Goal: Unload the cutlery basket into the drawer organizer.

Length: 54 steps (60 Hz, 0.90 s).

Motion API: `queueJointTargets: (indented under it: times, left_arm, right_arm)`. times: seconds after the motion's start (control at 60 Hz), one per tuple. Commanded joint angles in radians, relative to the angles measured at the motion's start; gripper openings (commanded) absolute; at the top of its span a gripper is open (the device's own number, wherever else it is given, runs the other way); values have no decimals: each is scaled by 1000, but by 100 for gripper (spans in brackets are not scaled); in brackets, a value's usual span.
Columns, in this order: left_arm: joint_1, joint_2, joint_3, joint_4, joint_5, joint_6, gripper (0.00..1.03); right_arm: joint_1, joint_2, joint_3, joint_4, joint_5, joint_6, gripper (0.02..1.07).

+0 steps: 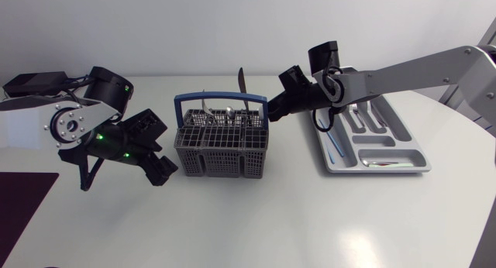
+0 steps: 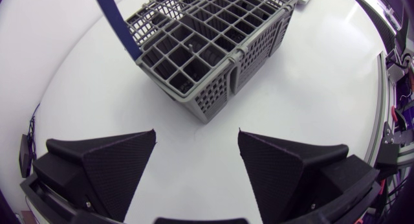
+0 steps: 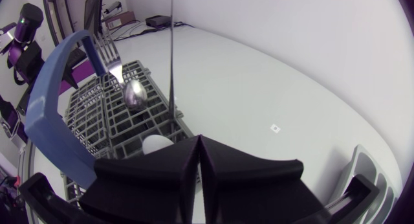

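Right gripper (image 3: 199,145) is shut but empty beside a thin knife (image 3: 172,56) in the cutlery basket (image 1: 221,152), at its side nearest the organizer (image 1: 404,135). Knife's standing nearly upright, long axis vertical, free end pointing at the ceiling. I'd lift it straight up till it clears the grid and the blue handle (image 3: 55,114), then swing over and lay it flat along a long slot. Left gripper (image 2: 197,143) sits wide open and empty, just beside the basket.

A blue handle (image 1: 221,99) arches over the basket (image 1: 221,153); the table (image 1: 256,221) in front lies open.
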Motion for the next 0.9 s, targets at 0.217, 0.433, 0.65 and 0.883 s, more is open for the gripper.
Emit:
queueJointTargets:
  times: [0.217,0.433,0.65,0.883]
  left_arm:
    - [47,21,-21,20,-2,36,98]
    - [59,24,-21,34,-2,42,98]
    - [101,50,-18,46,-2,53,98]
    - [133,122,-13,62,-2,57,98]
  right_arm:
    - [80,-62,-154,-35,-32,-44,10]
    - [132,-183,-292,-58,-10,-78,9]
    - [39,-267,-300,-40,8,-69,9]
    - [12,-137,-254,-37,19,-89,9]
